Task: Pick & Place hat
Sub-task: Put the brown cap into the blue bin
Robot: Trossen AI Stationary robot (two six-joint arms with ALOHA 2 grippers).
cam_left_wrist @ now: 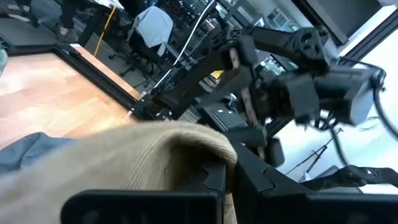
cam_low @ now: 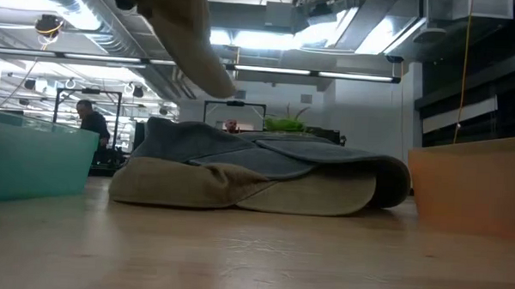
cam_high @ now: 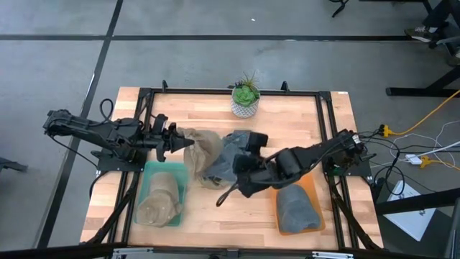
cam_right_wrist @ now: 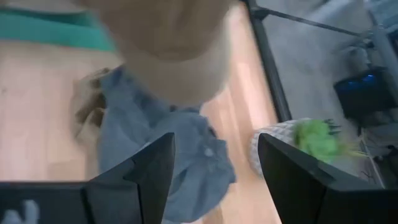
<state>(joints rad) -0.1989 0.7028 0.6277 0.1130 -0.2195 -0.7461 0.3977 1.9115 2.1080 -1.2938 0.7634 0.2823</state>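
Note:
My left gripper [cam_high: 175, 141] is shut on a tan hat [cam_high: 200, 150], held up over the table's left-centre; the low view shows this hat [cam_low: 191, 39] in the air at the top. Below and to its right a grey-blue hat [cam_high: 233, 152] lies on another tan hat [cam_low: 196, 187] in a pile on the table. My right gripper [cam_high: 241, 169] hovers open over the right side of that pile, pointing down at a slant; the grey-blue hat [cam_right_wrist: 168, 149] shows beyond its fingers. My left gripper pinches a fold of the tan hat's cloth [cam_left_wrist: 193, 152] between its two fingers, coming level from the table's left. The hat is lifted clear of the table and droops past the fingertips toward the pile.
A teal tray [cam_high: 147, 188] at the near left holds a tan hat [cam_high: 159, 200]. An orange tray [cam_high: 315, 194] at the near right holds a grey hat [cam_high: 296, 208]. A potted plant [cam_high: 246, 97] stands at the far edge. Bare wood lies between the trays.

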